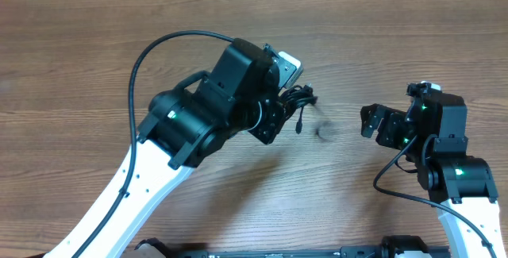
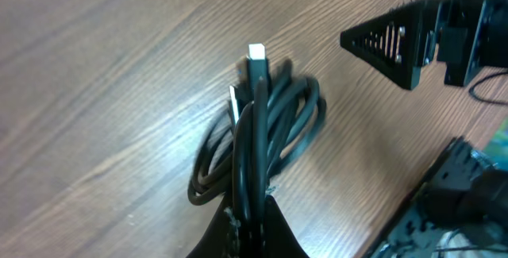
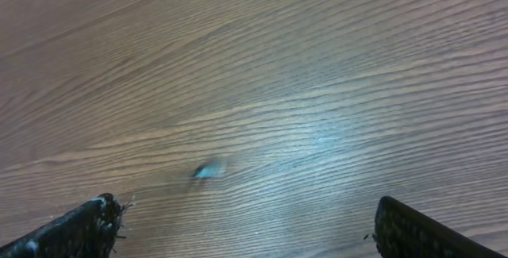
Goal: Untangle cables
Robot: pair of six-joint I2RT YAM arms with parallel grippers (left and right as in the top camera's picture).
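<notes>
Brown wood-grain surface (image 1: 95, 59); left gripper (image 2: 252, 225) pinches bunched cables (image 2: 274, 123) at centre, right gripper (image 3: 246, 230) spread wide to the right

The clump of thin black cords (image 2: 270, 123) sits in the left gripper (image 2: 250, 230), over the middle of the wooden table (image 1: 71, 44). The right gripper (image 1: 371, 121) stands to its right, apart.

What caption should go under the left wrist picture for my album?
The left end effector pinches a coiled bundle of black cables, wooden table behind.
</notes>
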